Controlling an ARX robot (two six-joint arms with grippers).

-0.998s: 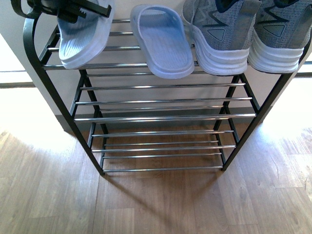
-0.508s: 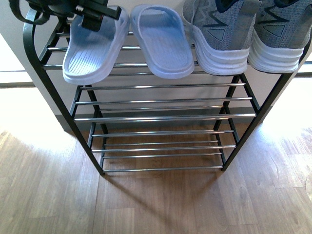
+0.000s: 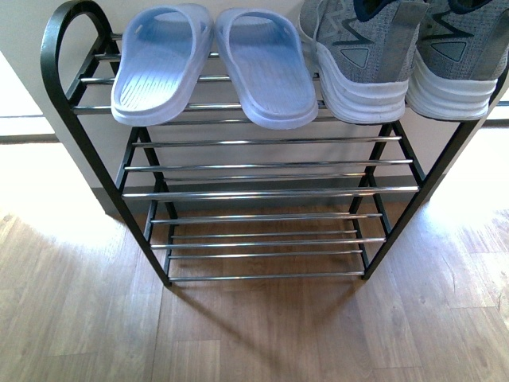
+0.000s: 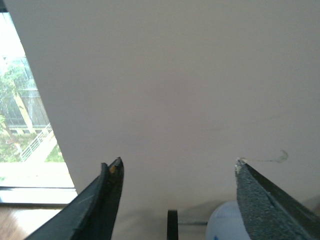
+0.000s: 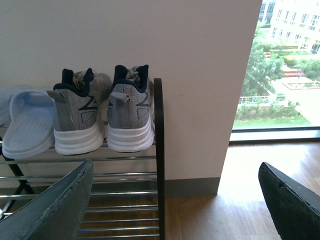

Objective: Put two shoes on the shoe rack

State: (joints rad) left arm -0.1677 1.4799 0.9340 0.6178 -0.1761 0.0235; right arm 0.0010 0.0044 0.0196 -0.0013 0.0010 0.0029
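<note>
Slides and sneakers sit side by side on the top tier of the shoe rack (image 3: 262,167) in our front view: the left slide sandal (image 3: 159,68), the right slide sandal (image 3: 266,72), then the two grey knit sneakers (image 3: 362,56) at the rack's right end, heels toward us. Neither arm shows in that view.

Our left gripper (image 4: 177,167) has its jaws spread wide with nothing between them; it faces the plain wall, and only a pale rounded edge of a sandal (image 4: 225,222) and a bit of black frame appear low between the fingers.

Our right gripper (image 5: 175,200) is likewise wide apart and holds nothing. Its camera looks at the rack's right end from well back, showing the sneakers (image 5: 102,112) from the heel, one sandal (image 5: 27,125) beside them, and a window that the front view lacks.
</note>
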